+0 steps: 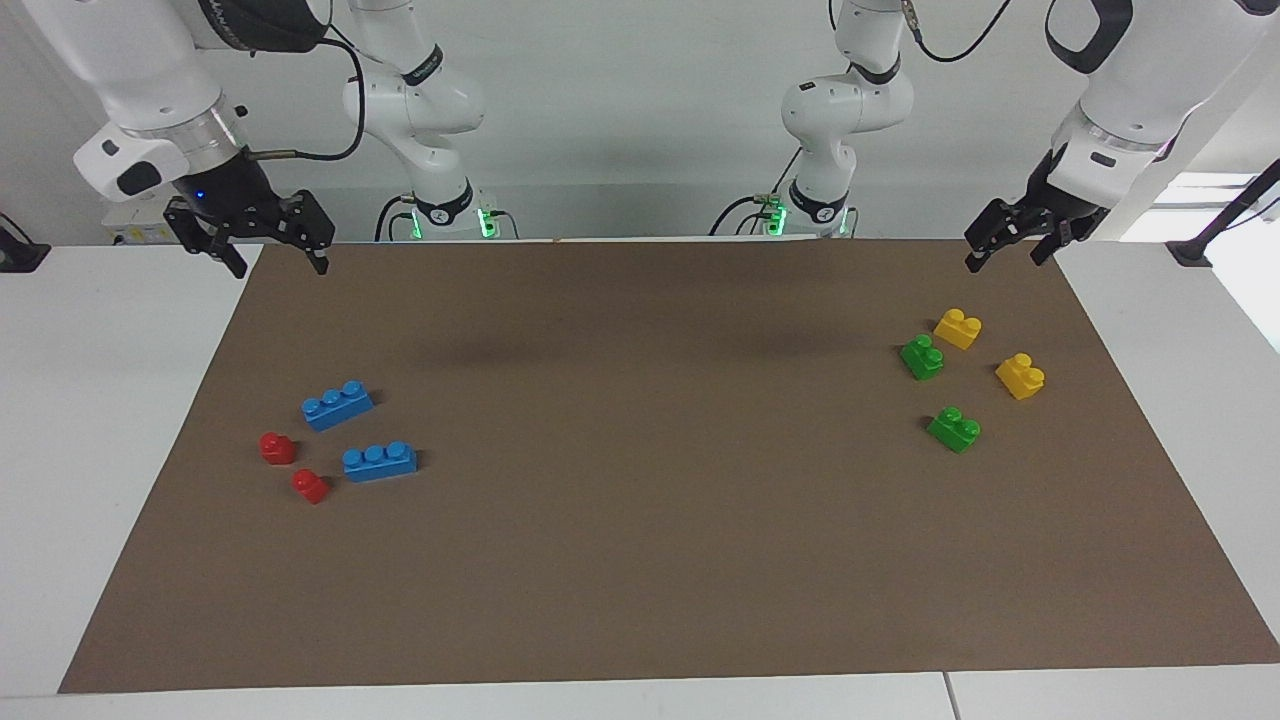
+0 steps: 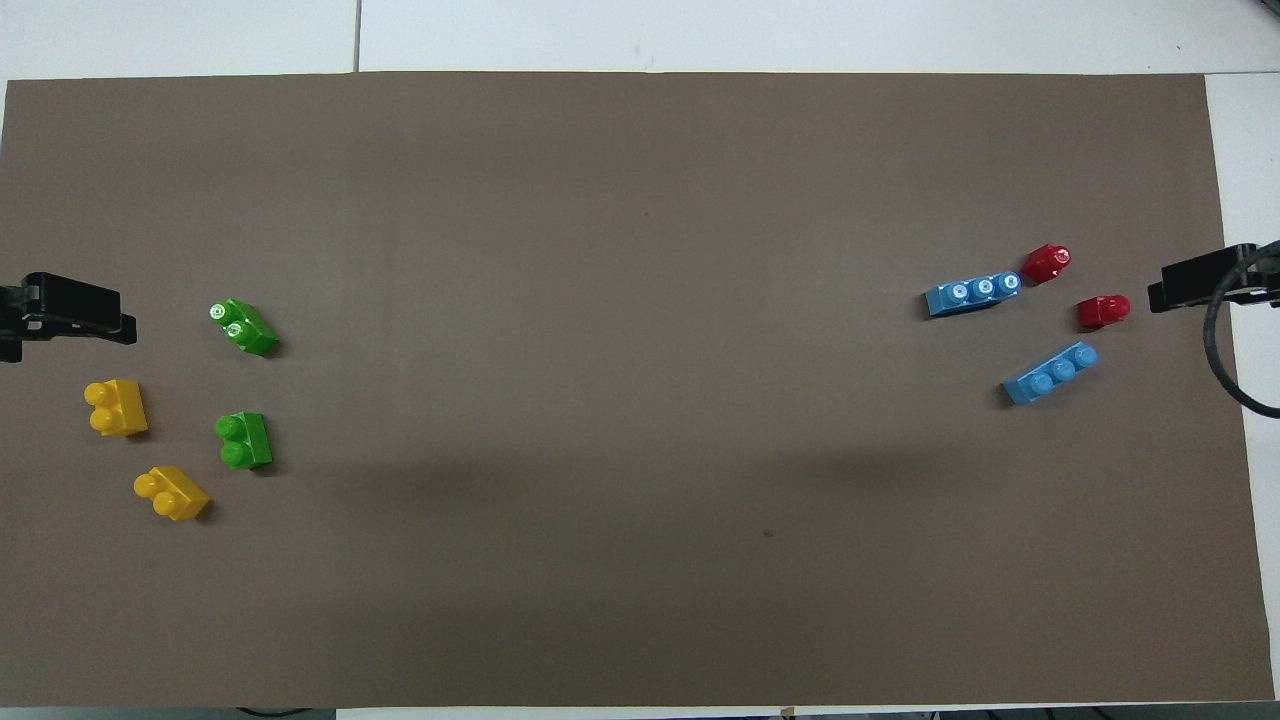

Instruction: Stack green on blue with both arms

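Two green two-stud bricks lie on the brown mat at the left arm's end: one (image 1: 922,357) (image 2: 243,441) nearer to the robots, the other (image 1: 955,429) (image 2: 243,327) farther. Two blue three-stud bricks lie at the right arm's end: one (image 1: 337,404) (image 2: 1050,372) nearer, the other (image 1: 380,461) (image 2: 972,292) farther. My left gripper (image 1: 1005,258) hangs open and empty in the air over the mat's edge, apart from the green bricks. My right gripper (image 1: 278,266) hangs open and empty over the mat's edge at its own end.
Two yellow two-stud bricks (image 1: 958,328) (image 1: 1020,376) lie beside the green ones. Two small red bricks (image 1: 277,447) (image 1: 310,486) lie beside the blue ones. The brown mat (image 1: 640,560) covers the white table.
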Action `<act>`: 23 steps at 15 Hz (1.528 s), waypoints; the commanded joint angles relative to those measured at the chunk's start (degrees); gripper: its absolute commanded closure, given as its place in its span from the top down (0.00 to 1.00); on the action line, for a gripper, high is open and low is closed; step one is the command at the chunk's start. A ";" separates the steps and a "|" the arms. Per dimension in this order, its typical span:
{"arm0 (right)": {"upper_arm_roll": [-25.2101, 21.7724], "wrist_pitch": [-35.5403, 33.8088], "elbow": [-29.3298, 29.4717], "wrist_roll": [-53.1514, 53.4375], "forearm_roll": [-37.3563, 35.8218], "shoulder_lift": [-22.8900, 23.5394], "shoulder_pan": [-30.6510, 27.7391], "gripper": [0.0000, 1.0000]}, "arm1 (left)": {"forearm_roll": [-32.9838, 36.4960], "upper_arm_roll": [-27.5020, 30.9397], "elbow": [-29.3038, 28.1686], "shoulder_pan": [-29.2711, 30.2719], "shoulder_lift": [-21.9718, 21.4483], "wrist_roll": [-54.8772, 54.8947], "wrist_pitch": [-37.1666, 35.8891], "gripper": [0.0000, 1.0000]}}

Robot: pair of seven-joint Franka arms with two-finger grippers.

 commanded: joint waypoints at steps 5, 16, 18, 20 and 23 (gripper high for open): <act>0.10 0.06 -1.45 -1.24 -0.28 -1.38 -1.22 1.00 | 0.10 0.28 -2.27 -0.49 -1.91 0.82 0.89 1.00; 0.36 2.61 -3.11 14.80 0.16 -1.64 -1.40 1.00 | 0.01 0.37 -9.10 0.48 -4.80 -0.06 5.79 1.00; 0.36 2.61 -3.64 26.82 0.16 -2.00 -1.31 0.98 | 0.01 0.46 -13.76 0.74 -6.91 -1.19 9.48 1.00; 0.36 2.61 -3.64 38.87 0.34 -1.65 -1.40 0.96 | 0.01 0.55 -15.89 1.70 -7.89 -3.73 11.87 1.00; 0.45 1.91 -4.61 51.98 1.04 -1.30 -1.58 0.96 | 0.01 0.54 -17.55 1.97 -7.71 -9.27 13.62 1.00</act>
